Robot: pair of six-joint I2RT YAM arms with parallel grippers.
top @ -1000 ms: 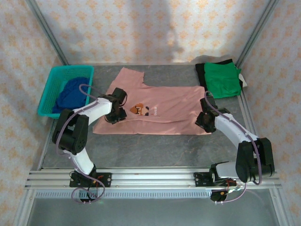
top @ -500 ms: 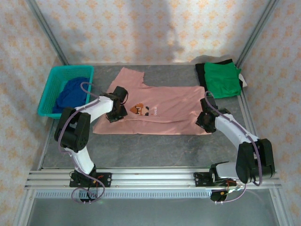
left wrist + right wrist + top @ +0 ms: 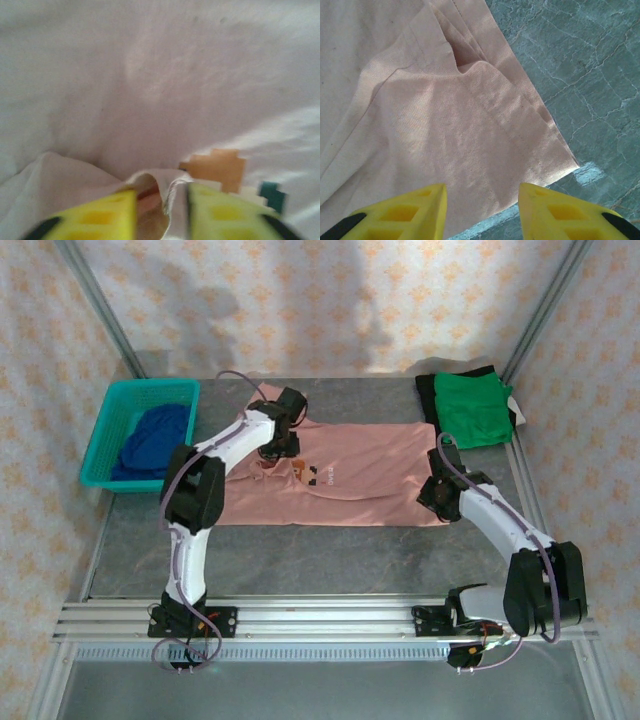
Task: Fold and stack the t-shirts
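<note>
My left gripper (image 3: 161, 212) straddles a fold of the dusty-pink t-shirt (image 3: 165, 80); whether it pinches, I can't tell. My right gripper (image 3: 481, 212) hangs parted, empty.

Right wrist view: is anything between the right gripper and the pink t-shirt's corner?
Nothing visible. The right gripper hangs with open jaws directly over the pink t-shirt at its corner, with only bare fabric beneath and the table beyond its edge.
</note>
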